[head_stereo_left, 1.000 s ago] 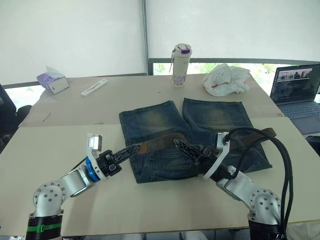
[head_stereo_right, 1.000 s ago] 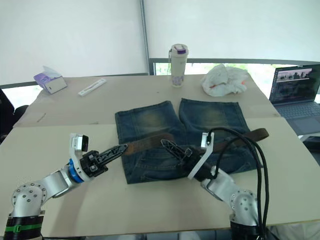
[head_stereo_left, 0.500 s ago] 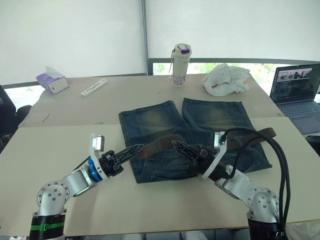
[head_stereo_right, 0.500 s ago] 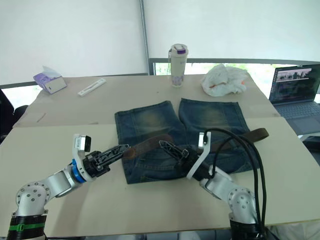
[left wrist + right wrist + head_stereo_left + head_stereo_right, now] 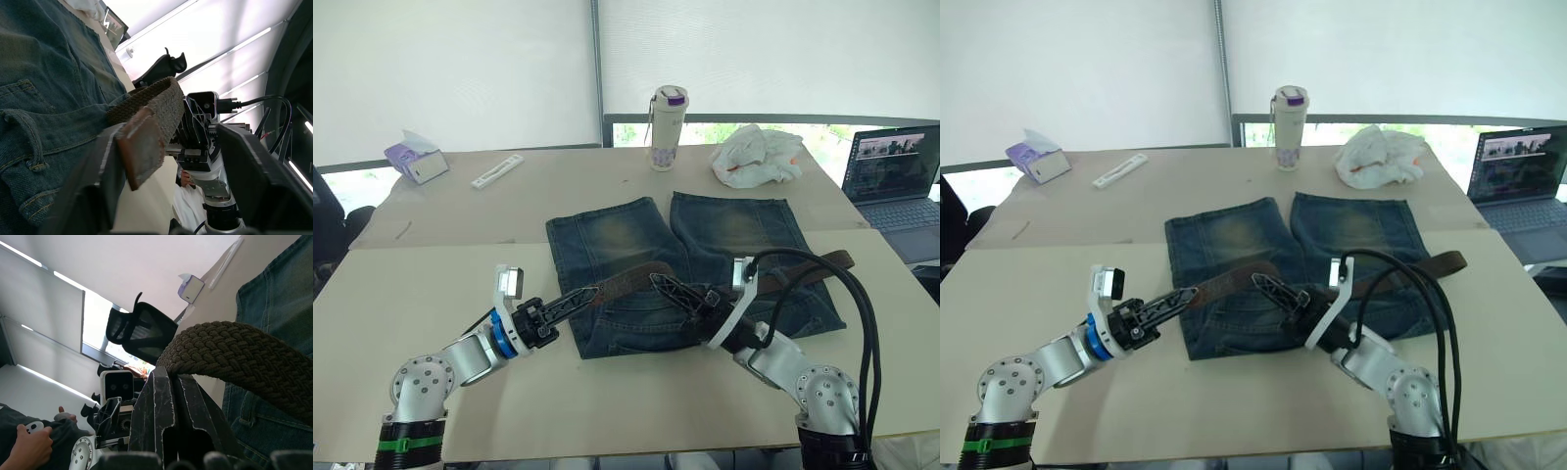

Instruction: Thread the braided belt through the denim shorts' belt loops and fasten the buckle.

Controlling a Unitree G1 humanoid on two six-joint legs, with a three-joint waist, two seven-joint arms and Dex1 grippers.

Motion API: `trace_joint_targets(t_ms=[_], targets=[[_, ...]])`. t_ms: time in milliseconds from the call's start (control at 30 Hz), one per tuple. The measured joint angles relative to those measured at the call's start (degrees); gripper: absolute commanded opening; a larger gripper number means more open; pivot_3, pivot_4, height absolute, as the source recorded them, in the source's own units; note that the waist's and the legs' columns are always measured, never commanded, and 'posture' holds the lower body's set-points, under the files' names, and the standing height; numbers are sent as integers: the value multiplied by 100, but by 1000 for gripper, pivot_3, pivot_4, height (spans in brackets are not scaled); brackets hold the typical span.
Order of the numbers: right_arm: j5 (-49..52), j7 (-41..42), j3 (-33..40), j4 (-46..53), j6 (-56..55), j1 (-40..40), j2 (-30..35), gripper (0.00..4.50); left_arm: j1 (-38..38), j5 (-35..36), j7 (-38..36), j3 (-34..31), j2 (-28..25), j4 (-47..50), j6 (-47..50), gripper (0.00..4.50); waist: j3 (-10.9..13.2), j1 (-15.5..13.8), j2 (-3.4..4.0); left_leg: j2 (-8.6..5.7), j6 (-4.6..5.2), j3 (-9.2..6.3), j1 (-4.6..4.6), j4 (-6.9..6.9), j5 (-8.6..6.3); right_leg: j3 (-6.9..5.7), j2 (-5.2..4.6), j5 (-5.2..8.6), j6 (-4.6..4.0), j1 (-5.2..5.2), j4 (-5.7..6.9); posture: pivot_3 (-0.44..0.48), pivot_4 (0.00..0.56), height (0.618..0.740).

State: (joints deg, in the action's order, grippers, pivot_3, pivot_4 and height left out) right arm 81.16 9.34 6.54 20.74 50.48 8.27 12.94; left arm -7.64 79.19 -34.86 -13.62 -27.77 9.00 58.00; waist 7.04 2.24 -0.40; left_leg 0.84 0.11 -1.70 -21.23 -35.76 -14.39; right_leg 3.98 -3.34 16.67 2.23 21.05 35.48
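Observation:
The denim shorts [image 5: 724,230] lie flat on the table with the waistband toward me. The braided belt [image 5: 625,278] runs across the waistband and past the shorts' right edge [image 5: 842,258]. My left gripper [image 5: 587,294] is open, and the belt's brown leather tip [image 5: 142,152] rests against one of its fingers [image 5: 105,171]. My right gripper [image 5: 658,280] is shut on the belt near the shorts' middle and holds it up in an arch [image 5: 230,347]. A belt loop [image 5: 30,147] shows just below the tip. The buckle is hidden.
A bottle [image 5: 668,127] and a crumpled white bag [image 5: 756,155] stand beyond the shorts. A laptop [image 5: 893,176] sits at the far right, a tissue box [image 5: 415,159] and a flat white strip [image 5: 497,171] at the far left. Black cables [image 5: 862,304] loop over my right arm.
My left gripper has moved right, up to the belt's leather tip. The belt between the two grippers looks the same as before. The right gripper has shifted slightly left.

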Motion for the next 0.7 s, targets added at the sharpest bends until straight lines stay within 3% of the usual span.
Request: trace_joint_targets(t_ms=[100,133,433,567,700], targets=[[-8,20,-1,0,0,-3,14,918,-24,-13,4,0,26,0,0,218,0,-2,0,0,0,0,0,0,0,0,0,0,0,0,0,0,150,740],[-15,39,-9,1,0,-4,27,1343,-44,-14,8,0,46,0,-1,0,0,-5,0,0,0,0,-1,0,0,-1,-1,0,0,0,-1,0,150,740],[-256,226,-513,201,134,151,321,4418,-179,-24,42,14,178,-10,39,0,1,15,-1,0,0,0,0,0,0,0,3,0,0,1,3,0,150,740],[-515,169,-607,89,111,485,216,4418,-187,-27,22,63,196,-16,115,0,1,15,-2,-2,0,0,-1,-1,0,1,4,0,0,2,5,0,150,740],[-618,101,-585,-94,49,525,-13,3302,-187,-46,0,66,198,-22,120,0,2,-10,-3,-3,0,0,-2,-1,0,0,0,0,1,2,4,0,150,740]])
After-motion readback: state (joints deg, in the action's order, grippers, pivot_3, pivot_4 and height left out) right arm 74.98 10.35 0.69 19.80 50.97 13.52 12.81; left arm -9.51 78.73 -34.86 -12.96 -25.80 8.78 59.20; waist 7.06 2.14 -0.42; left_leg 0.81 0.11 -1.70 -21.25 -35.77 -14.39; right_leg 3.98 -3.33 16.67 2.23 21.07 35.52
